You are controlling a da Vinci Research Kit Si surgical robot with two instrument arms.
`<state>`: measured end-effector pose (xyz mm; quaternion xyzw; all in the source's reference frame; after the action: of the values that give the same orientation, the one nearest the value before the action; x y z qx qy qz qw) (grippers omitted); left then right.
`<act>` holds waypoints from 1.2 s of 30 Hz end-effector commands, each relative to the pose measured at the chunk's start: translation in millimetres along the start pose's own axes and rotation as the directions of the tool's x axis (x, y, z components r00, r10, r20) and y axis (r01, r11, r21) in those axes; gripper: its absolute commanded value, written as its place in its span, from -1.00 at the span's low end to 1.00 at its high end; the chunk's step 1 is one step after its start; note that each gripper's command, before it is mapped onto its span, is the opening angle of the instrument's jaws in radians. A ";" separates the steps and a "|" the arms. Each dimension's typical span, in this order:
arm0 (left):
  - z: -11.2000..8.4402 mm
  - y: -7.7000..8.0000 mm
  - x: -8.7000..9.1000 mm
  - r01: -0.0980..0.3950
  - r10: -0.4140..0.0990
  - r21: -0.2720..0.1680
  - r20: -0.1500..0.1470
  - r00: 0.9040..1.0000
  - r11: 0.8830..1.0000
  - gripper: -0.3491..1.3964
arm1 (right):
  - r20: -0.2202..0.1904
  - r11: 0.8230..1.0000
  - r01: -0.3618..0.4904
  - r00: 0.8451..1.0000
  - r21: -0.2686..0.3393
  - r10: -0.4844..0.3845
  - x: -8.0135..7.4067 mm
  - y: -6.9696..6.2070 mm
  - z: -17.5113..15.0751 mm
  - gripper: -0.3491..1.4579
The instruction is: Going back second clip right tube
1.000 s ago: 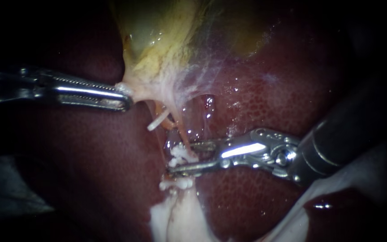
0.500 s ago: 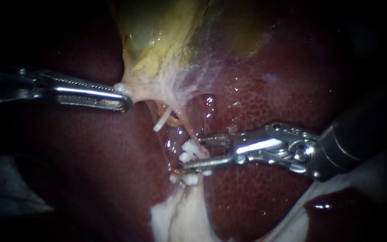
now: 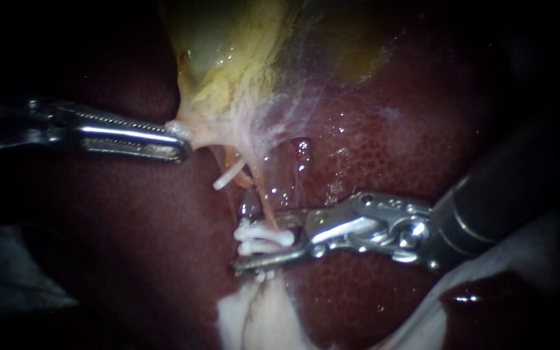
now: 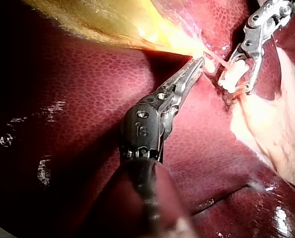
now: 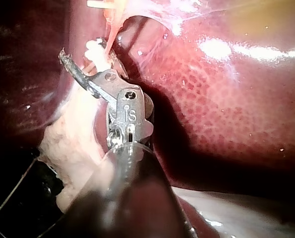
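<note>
A thin orange tube [image 3: 262, 194] runs down from the yellowish gallbladder [image 3: 228, 58] and carries white clips [image 3: 264, 236] low down. My right instrument [image 3: 241, 240] comes in from the right; its jaws are open, one above and one below the clips. In the right wrist view the clips [image 5: 94, 51] lie beside one dark jaw of my right instrument [image 5: 80, 59]. My left instrument [image 3: 177, 135] is shut on the gallbladder's lower edge and holds it to the left; the left wrist view shows that grip [image 4: 199, 63]. There my right instrument [image 4: 230, 89] stands ahead, around the clips [image 4: 234, 77].
Dark red liver [image 3: 390, 142] lies all around and under the tube. A short white piece [image 3: 227, 175] sticks out beside the tube higher up. Pale fatty tissue [image 3: 254, 317] spreads below the clips. A whitish sheet [image 3: 520, 259] lies under the right shaft.
My right instrument drew back to the right, then came left again and lower; its open jaws now reach farther left around the clips. The left instrument has held still.
</note>
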<state>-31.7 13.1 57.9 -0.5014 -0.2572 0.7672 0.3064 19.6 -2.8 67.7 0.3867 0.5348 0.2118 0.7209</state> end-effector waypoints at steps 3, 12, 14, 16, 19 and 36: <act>0.1 0.0 0.0 0.000 0.000 0.002 0.000 1.000 1.000 -1.00 | -0.016 1.000 0.011 1.000 0.028 -0.010 -0.2 0.0 0.5 -0.07; 0.1 0.0 0.0 0.000 0.000 0.002 0.000 1.000 1.000 -1.00 | -0.026 0.992 0.123 0.992 0.013 -0.123 0.0 0.5 0.2 -0.11; 0.1 0.0 0.0 0.000 0.000 0.002 0.000 1.000 1.000 -1.00 | -0.039 0.991 0.131 0.991 -0.020 -0.131 0.3 0.9 -0.1 -0.12; 0.1 0.0 0.0 0.000 0.000 0.002 0.000 1.000 1.000 -1.00 | -0.042 0.989 0.137 0.989 -0.050 -0.139 0.8 1.3 -0.5 -0.12; 0.2 0.0 0.0 0.000 0.000 0.002 0.000 1.000 1.000 -1.00 | -0.041 0.987 0.138 0.989 -0.078 -0.142 1.4 1.8 -1.3 -0.12; 0.0 0.0 -0.1 0.000 0.000 0.002 0.000 1.000 1.000 -1.00 | 0.002 0.982 0.163 0.986 -0.099 -0.164 1.1 1.4 -3.5 -0.12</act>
<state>-31.6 13.1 58.0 -0.5008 -0.2562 0.7675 0.3074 16.4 0.0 67.5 0.3053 0.5539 0.1791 0.7536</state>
